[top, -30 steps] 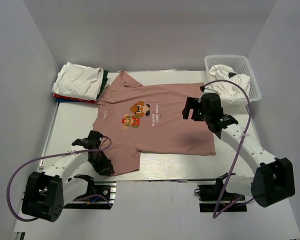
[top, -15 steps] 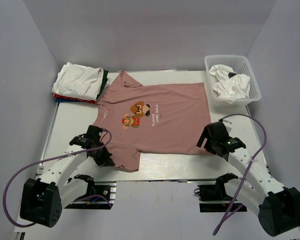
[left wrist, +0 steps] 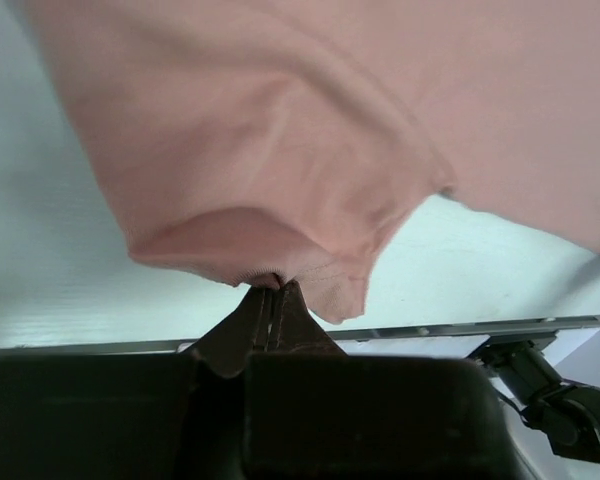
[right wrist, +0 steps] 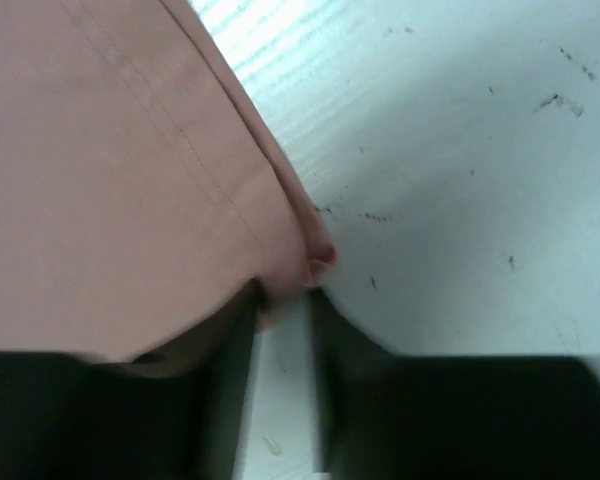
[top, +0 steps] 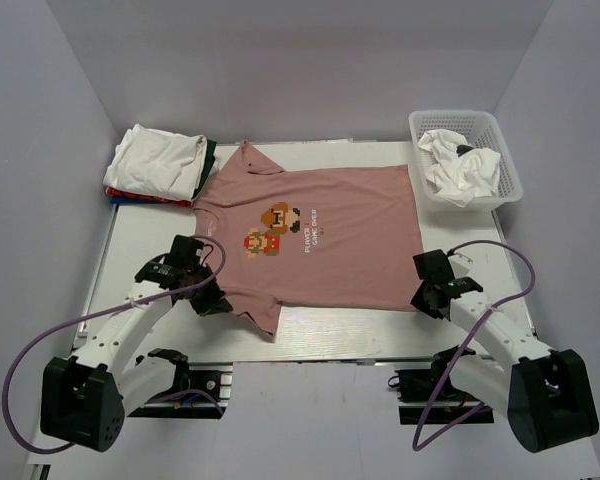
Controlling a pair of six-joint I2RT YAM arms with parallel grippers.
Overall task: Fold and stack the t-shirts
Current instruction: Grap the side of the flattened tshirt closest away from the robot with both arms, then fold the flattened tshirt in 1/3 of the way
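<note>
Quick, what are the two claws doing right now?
Left gripper: closed, pinching the pink t-shirt at its sleeve.
Right gripper: partly open around the shirt's hem corner, not clamped.

pink t-shirt [top: 320, 240]: spread flat, print up, centre | folded t-shirts [top: 158, 165]: stacked far left, white on top

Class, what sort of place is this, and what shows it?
Likely a robot lab test cell: plain white walls around a table, left arm and right arm bolted on, pink t-shirt spread out.
</note>
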